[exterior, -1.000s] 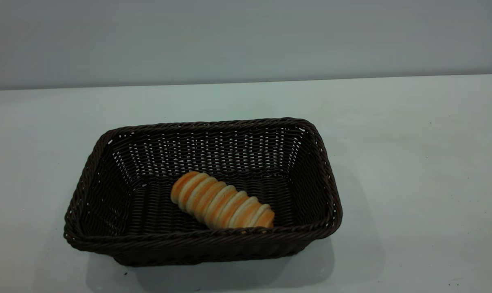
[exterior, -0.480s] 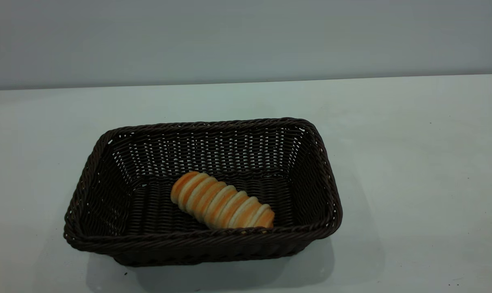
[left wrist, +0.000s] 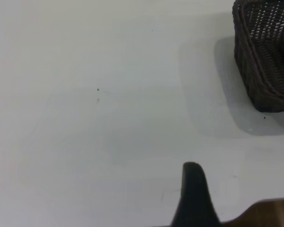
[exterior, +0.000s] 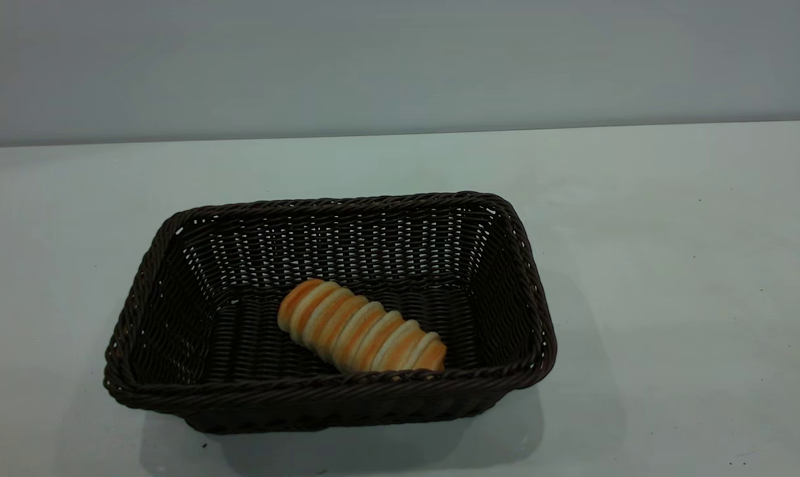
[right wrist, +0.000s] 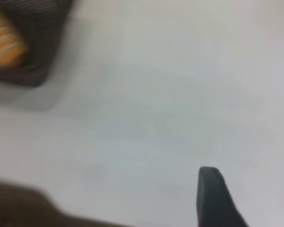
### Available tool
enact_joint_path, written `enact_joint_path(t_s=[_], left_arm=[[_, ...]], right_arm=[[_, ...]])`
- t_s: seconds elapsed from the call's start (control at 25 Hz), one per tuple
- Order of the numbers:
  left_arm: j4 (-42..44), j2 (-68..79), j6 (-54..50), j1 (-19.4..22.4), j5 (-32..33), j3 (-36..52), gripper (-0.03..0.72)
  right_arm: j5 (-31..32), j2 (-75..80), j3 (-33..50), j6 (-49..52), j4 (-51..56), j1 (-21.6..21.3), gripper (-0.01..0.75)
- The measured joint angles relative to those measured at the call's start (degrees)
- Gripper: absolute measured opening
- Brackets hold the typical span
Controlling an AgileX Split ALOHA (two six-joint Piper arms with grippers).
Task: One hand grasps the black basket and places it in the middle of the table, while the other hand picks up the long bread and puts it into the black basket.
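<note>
Change: you'll find nothing has shifted in the exterior view over the last second; basket point(exterior: 330, 311) and bread point(exterior: 361, 334) sit exactly as they did.
Basket: it rests flat on the table point(exterior: 671, 278), a little left of centre in the exterior view, with bare tabletop on every side.
Bread: it lies slantwise on the basket's floor, one end close to the near rim, nothing touching it.
Left gripper point(left wrist: 195, 194): only one dark finger shows in its wrist view, hanging over bare table well apart from the basket corner. The claw is spread, and nothing can be seen in it.
Right gripper point(right wrist: 248, 198): one finger and the edge of a second show with table between them, so the claw looks spread and empty. It hangs well away from the basket.
Meaning: judging from this, both halves of the task look done, and both arms are out of the exterior view. You likely need no further move.
</note>
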Motion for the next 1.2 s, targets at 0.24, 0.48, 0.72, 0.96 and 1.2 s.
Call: enact_joint_path(t_s=[0.24, 0.48, 0.72, 0.96, 1.2], left_arm=[[0.05, 0.00, 0.02, 5.50, 0.00, 0.00, 0.585], [0.05, 0.00, 0.02, 8.31, 0.00, 0.00, 0.585], [0.05, 0.00, 0.02, 8.90, 0.00, 0.00, 0.585], [0.05, 0.00, 0.02, 8.90, 0.00, 0.00, 0.585], [0.05, 0.00, 0.02, 8.90, 0.00, 0.00, 0.585]], right_arm=[[0.00, 0.00, 0.00, 0.00, 0.00, -8.33, 0.346], [0.00, 0.00, 0.00, 0.00, 0.00, -5.02, 0.346], [0.00, 0.00, 0.00, 0.00, 0.00, -3.05, 0.346], [0.00, 0.00, 0.00, 0.00, 0.00, -3.05, 0.346], [0.00, 0.00, 0.00, 0.00, 0.00, -3.05, 0.346]])
